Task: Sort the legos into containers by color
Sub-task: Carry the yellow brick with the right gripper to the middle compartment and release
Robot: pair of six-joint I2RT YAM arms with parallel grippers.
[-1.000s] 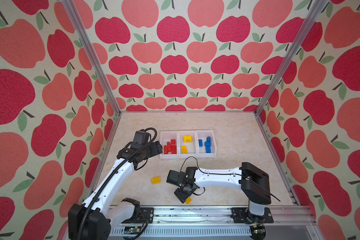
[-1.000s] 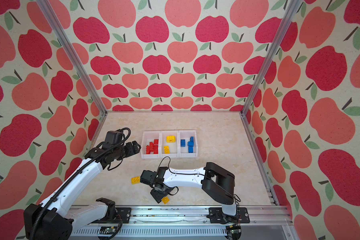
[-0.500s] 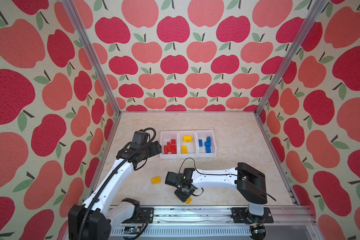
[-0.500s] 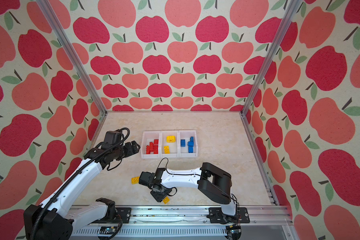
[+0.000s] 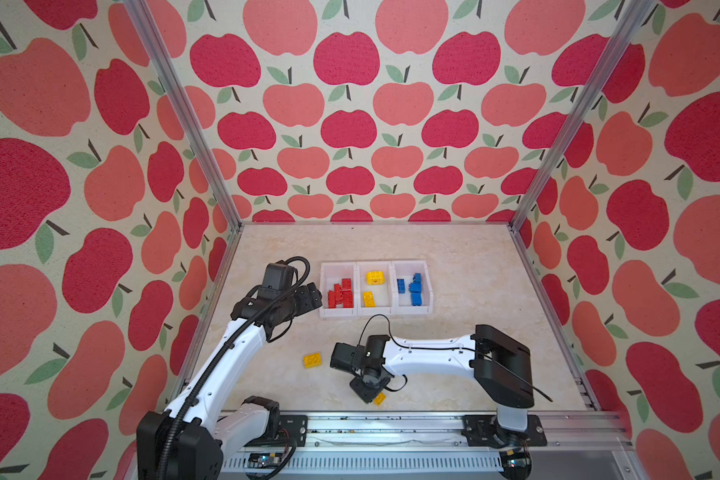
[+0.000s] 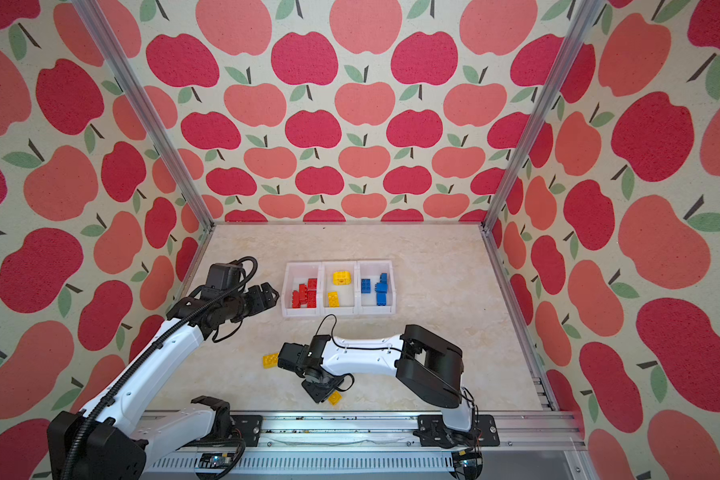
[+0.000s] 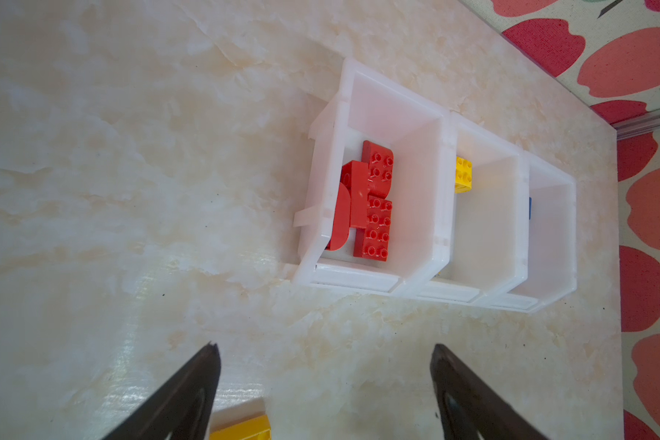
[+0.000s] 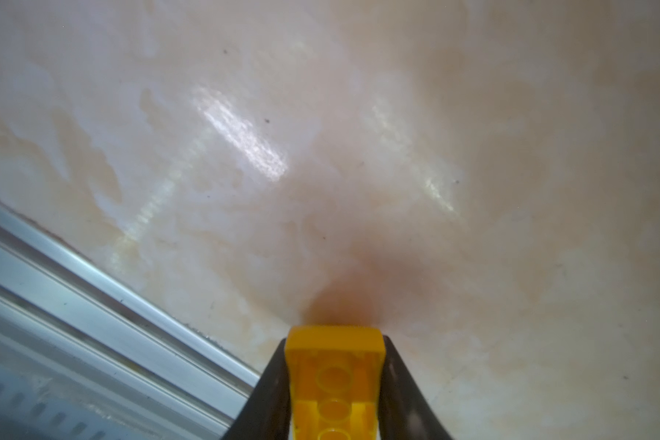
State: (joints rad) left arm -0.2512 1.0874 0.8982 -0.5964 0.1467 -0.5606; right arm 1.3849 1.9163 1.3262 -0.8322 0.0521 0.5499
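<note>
Three joined white containers (image 5: 375, 312) (image 6: 340, 312) (image 7: 441, 244) stand mid-table. The left one holds red legos (image 5: 341, 293) (image 7: 376, 213), the middle one yellow legos (image 5: 374, 277) (image 7: 463, 174), the right one blue legos (image 5: 414, 289). A loose yellow lego (image 5: 312, 359) (image 6: 270, 360) lies on the table. My right gripper (image 5: 376, 397) (image 8: 334, 343) is low near the front rail, shut on another yellow lego (image 8: 334, 384) (image 5: 379, 399) with its hollow underside showing. My left gripper (image 5: 314, 297) (image 7: 324, 358) hovers open and empty left of the containers.
A metal rail (image 5: 391, 419) (image 8: 92, 304) runs along the table's front edge, close to my right gripper. Apple-patterned walls (image 5: 350, 124) enclose the table on three sides.
My right gripper has closed on the yellow lego near the front rail, and the right arm has shifted slightly left. The left arm has stayed still.
</note>
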